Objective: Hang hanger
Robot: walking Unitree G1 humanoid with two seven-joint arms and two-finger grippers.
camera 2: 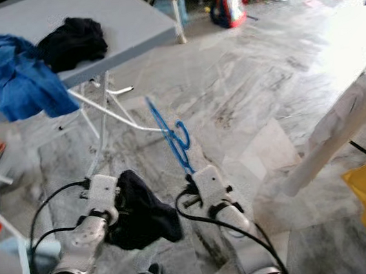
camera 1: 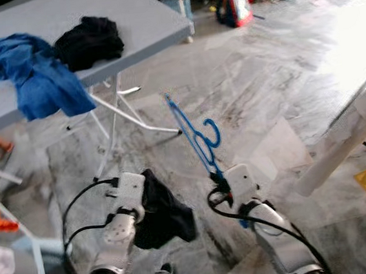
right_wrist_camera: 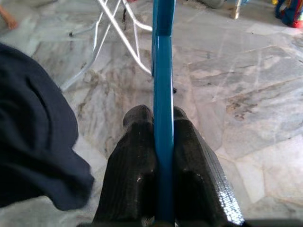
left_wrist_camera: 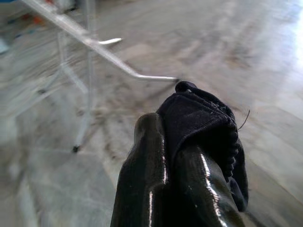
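We see right end effector (right_wrist_camera: 163, 137) clamped on blue hanger (camera 1: 194, 134); both black fingers (right_wrist_camera: 132, 165) press against its flat bar. Hanger extends up and forward from fingertips, hook end near middle, held in air above marble floor (camera 1: 282, 88). Left end effector (left_wrist_camera: 184, 156) closed on black garment (camera 1: 164, 210), cloth draping beside hanger. Bench (camera 1: 61, 19) at far left carries blue cloth (camera 1: 34, 73) and black cloth (camera 1: 89, 39).

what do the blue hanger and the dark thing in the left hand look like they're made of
Blue hanger: likely plastic; a smooth, evenly coloured, slightly glossy bar, clamped in the right hand. Dark garment: soft black fabric, probably knit; it droops in limp folds and shows a stitched hem at the left hand.
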